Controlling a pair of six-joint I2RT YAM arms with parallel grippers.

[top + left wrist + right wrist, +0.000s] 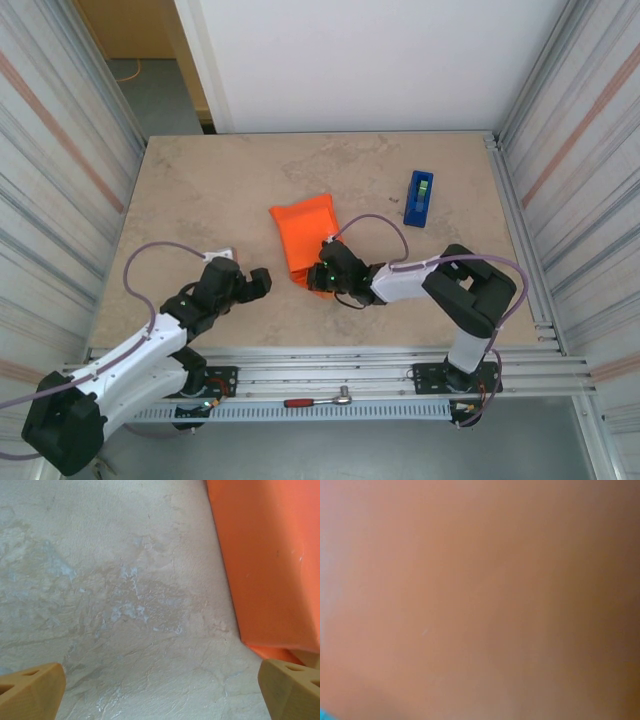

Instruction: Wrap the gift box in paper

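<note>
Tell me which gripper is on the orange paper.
The right gripper, shut at the near edge of the paper; the left gripper hangs open over the table beside it.

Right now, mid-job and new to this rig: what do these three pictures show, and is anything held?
Two robot arms are bolted at the near edge of a table. The overhead picture looks down from behind them; the other two come from cameras on the wrists. On the table lie the orange paper, folded into a bundle, and a blue tape dispenser. The left gripper is open over bare table beside the paper, holding nothing. The right gripper is shut at the paper's near edge; its camera sees orange blur; whether it pinches paper I cannot tell.
</note>
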